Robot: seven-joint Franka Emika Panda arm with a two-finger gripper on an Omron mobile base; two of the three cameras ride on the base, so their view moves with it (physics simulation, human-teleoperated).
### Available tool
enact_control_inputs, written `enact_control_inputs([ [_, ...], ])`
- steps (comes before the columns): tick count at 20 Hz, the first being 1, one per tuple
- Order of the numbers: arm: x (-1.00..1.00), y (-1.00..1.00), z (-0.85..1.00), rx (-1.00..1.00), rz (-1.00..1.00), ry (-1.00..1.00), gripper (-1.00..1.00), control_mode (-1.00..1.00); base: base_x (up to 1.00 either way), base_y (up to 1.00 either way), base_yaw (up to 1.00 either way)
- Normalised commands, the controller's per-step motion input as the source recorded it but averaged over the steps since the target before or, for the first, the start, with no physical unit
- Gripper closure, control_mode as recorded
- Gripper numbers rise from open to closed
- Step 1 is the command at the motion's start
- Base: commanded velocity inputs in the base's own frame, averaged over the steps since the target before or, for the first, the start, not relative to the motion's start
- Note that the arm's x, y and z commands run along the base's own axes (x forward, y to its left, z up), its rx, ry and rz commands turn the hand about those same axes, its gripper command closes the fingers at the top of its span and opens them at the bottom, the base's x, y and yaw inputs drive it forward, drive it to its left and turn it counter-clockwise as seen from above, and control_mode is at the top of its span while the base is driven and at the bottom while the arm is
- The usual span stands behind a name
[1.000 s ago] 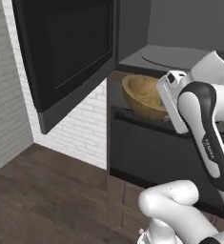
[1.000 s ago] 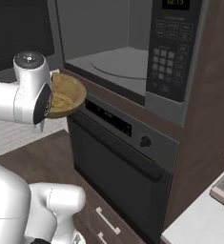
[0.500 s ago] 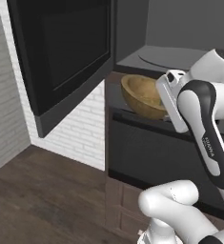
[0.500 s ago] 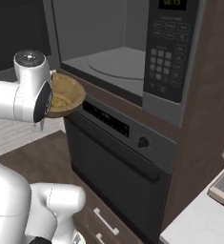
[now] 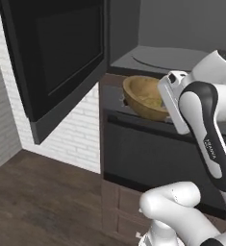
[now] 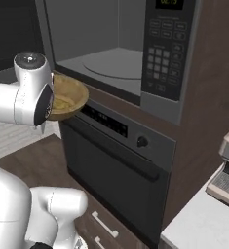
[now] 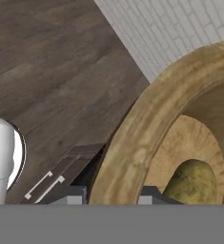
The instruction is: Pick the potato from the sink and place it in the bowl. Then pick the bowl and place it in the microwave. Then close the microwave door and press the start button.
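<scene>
Kitchen wall unit ahead: microwave (image 6: 111, 58) cavity is open, turntable bare, with the oven (image 6: 116, 160) directly below it. Microwave door (image 5: 56, 62) swung out wide to the left, its lower edge hanging over the floor, well apart from the arm.

Bowl (image 5: 145, 96) is held up in front of the oven's top edge, below the cavity floor and tilted a little. Gripper (image 7: 112, 195) fingers straddle the bowl rim, one pad each side, clamped on it. Potato (image 7: 194, 183) sits in the bowl bottom.

Risks, as I judge them:
- Bowl is low (rim about level with the cavity lip), so pushing straight in likely hits the lip or the oven panel; needs a lift first.
- One-sided rim grip: tilt could grow and roll the potato out.
- Wide bowl, so side walls leave limited margin; keypad column bounds the right.

Open room: plenty to the left of the cavity and overhead inside it; floor side free.
</scene>
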Motion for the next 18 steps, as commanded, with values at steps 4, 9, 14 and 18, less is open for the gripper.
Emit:
enact_control_inputs([
  [4,0.00,0.00,0.00,0.00,0.00,0.00,1.00,1.00,0.00,0.00,0.29],
  [9,0.00,0.00,0.00,0.00,0.00,0.00,1.00,1.00,0.00,0.00,0.33],
  [14,-0.25,0.09,0.12,-0.05,0.05,0.00,1.00,-1.00,0.00,0.00,0.00],
  [18,-0.14,0.22,0.23,-0.20,-0.16,0.00,1.00,-1.00,0.00,0.00,0.00],
])
